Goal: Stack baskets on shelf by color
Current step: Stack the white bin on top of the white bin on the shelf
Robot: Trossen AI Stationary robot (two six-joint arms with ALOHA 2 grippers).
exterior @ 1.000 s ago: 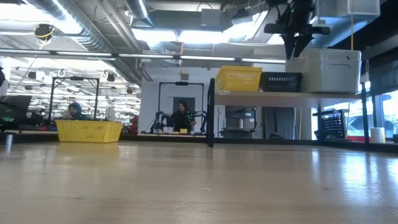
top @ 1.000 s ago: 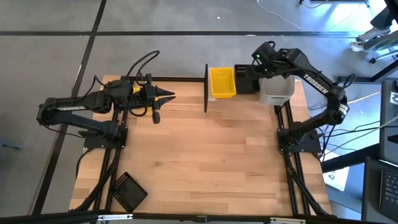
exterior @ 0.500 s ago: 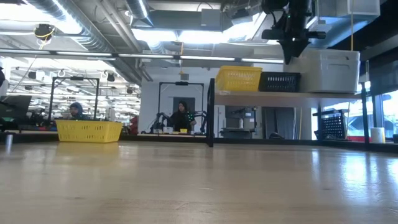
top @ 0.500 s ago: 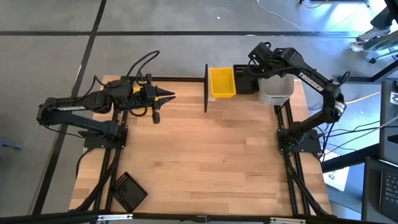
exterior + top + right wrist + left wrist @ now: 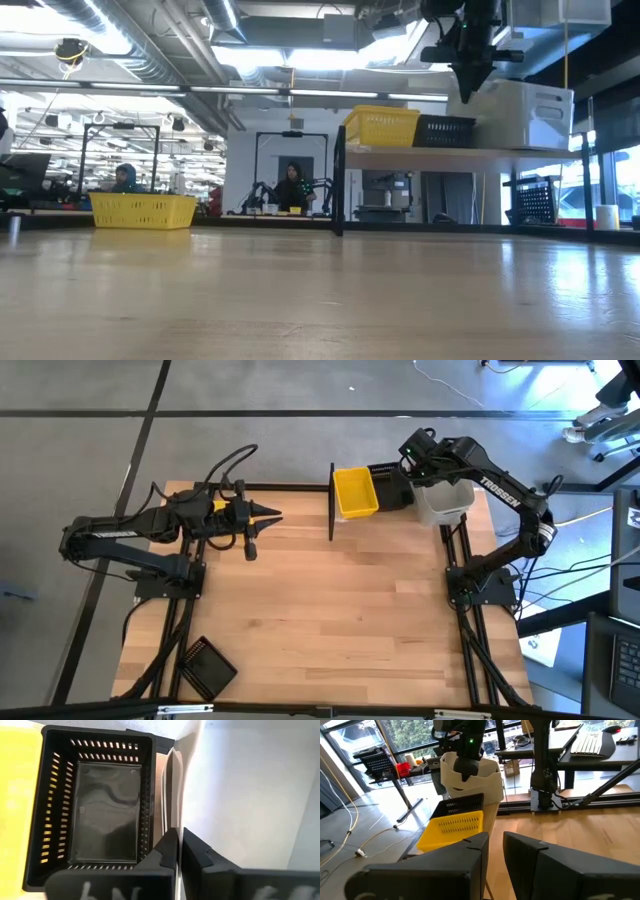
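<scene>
On the shelf (image 5: pixel 400 152) at the table's far right stand a yellow basket (image 5: pixel 355 492), a black slatted basket (image 5: pixel 392 488) and a whitish basket (image 5: pixel 443 500) in a row. My right gripper (image 5: pixel 418 462) is above the whitish basket's left side, shut on its wall. The whitish basket (image 5: pixel 520 112) is askew. My left gripper (image 5: pixel 272 514) hovers level at the far left, part open, with nothing between its fingers. Another yellow basket (image 5: pixel 143 210) stands on the table under the left arm. My right gripper pinches the whitish basket's side wall (image 5: pixel 172 827), the one beside the black basket, at its rim. One finger is inside the basket and one outside. The fingers slant down from above. The basket is askew on the shelf.
A black upright post (image 5: pixel 331 500) ends the shelf on its left. A black slatted basket (image 5: pixel 205 668) lies at the table's near left corner. The middle of the wooden tabletop (image 5: pixel 340 600) is bare. People sit in the room behind the table.
My right gripper has shut on the whitish basket's wall. That basket has turned askew on the shelf. The yellow and black baskets have shifted a little toward the table's left and now sit slightly askew.
</scene>
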